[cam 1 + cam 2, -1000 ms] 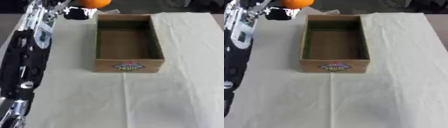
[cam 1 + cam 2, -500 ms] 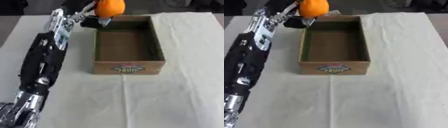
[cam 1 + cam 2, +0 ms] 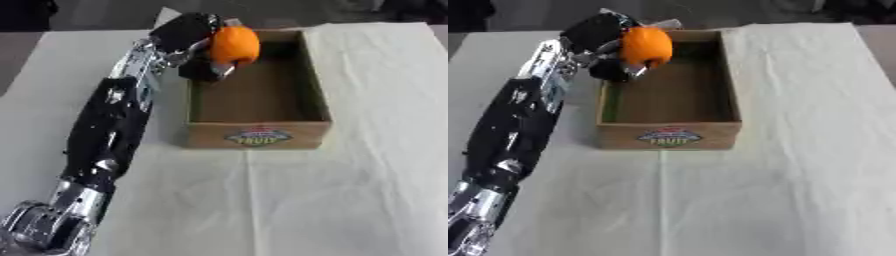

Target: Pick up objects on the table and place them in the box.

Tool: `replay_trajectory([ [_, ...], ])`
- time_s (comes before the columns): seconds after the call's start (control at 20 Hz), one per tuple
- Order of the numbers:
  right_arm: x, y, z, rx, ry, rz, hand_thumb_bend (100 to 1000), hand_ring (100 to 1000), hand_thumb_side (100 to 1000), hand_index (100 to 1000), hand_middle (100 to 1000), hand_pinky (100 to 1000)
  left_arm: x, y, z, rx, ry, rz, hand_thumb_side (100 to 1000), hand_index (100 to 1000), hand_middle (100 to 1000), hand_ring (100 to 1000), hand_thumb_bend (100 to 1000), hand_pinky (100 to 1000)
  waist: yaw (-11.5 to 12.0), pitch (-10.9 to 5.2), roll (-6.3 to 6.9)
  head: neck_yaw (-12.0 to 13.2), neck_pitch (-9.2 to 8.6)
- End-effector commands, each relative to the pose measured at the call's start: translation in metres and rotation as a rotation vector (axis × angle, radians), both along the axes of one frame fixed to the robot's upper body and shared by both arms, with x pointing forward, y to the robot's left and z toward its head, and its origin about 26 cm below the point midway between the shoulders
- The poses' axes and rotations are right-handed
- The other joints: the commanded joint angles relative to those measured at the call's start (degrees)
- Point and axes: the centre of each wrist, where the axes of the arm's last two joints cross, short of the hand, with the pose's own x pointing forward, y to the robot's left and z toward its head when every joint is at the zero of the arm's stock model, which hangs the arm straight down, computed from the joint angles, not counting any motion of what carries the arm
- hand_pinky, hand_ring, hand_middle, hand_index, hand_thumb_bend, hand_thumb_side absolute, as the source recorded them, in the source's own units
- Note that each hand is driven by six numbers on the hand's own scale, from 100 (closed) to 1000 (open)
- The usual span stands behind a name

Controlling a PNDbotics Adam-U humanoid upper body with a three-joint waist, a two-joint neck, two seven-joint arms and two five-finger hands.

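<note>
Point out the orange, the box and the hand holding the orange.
orange [image 3: 234,45]: left eye view, middle of its peel.
box [image 3: 259,136]: left eye view, labelled front wall.
left hand [image 3: 595,31]: right eye view, back of the hand.

My arm [image 3: 109,125] is glossy black plastic with shiny silver metal at the joints. The box [image 3: 259,135] looks like matt brown cardboard with a printed label. Creased off-white cloth [image 3: 350,200] covers the desk. The orange [image 3: 234,45] looks smooth.
</note>
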Motion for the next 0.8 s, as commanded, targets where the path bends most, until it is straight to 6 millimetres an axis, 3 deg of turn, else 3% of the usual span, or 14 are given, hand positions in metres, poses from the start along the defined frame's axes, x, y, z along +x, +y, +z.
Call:
replay_trajectory([
  [0.05,-0.0023,0.0013,0.0077,-0.002,-0.026,0.015,100,883,902,766,529,858,-0.0009,-0.0028,0.0095,0.108,0.025,0.028,903,825,500,528,100,324,-0.29,-1.34,-0.15,0.52,-0.61],
  [0.25,-0.0021,0.0023,0.0081,0.0,-0.025,0.023,100,883,901,766,529,858,-0.0023,-0.0032,0.0111,0.224,0.05,0.079,955,882,605,627,100,379,-0.74,-1.46,-0.07,0.96,-0.62],
  [0.3,-0.0021,0.0022,0.008,0.0,-0.025,0.024,100,884,901,766,529,858,-0.0022,-0.0028,0.0101,0.245,0.059,0.094,969,896,689,678,104,385,-0.83,-1.49,-0.05,0.92,-0.59],
  [0.35,-0.0022,0.0023,0.0079,0.0,-0.024,0.024,100,884,901,766,529,859,-0.0018,-0.0029,0.0089,0.263,0.068,0.103,976,901,714,700,142,411,-0.89,-1.51,-0.04,0.92,-0.53],
  [0.45,-0.0022,0.0024,0.0077,0.0,-0.022,0.025,100,885,902,766,528,859,-0.0021,-0.0041,0.0088,0.29,0.067,0.106,993,921,778,772,288,516,-0.95,-1.51,-0.02,0.94,-0.51],
  [0.5,-0.0023,0.0023,0.0075,0.0,-0.021,0.025,100,885,902,766,528,859,-0.0028,-0.0044,0.0101,0.302,0.058,0.106,976,948,807,801,453,555,-0.91,-1.52,0.0,0.92,-0.48],
  [0.75,-0.0024,0.0025,0.0072,-0.002,-0.018,0.027,100,885,901,765,528,859,-0.0074,-0.0045,0.0174,0.323,-0.014,0.119,924,1000,836,835,735,594,-0.71,-1.56,-0.02,0.68,-0.43],
  [0.8,-0.0024,0.0027,0.0071,-0.003,-0.018,0.028,100,886,902,765,528,859,-0.008,-0.0048,0.0184,0.323,-0.027,0.117,930,1000,835,836,825,594,-0.66,-1.57,-0.05,0.66,-0.45],
])
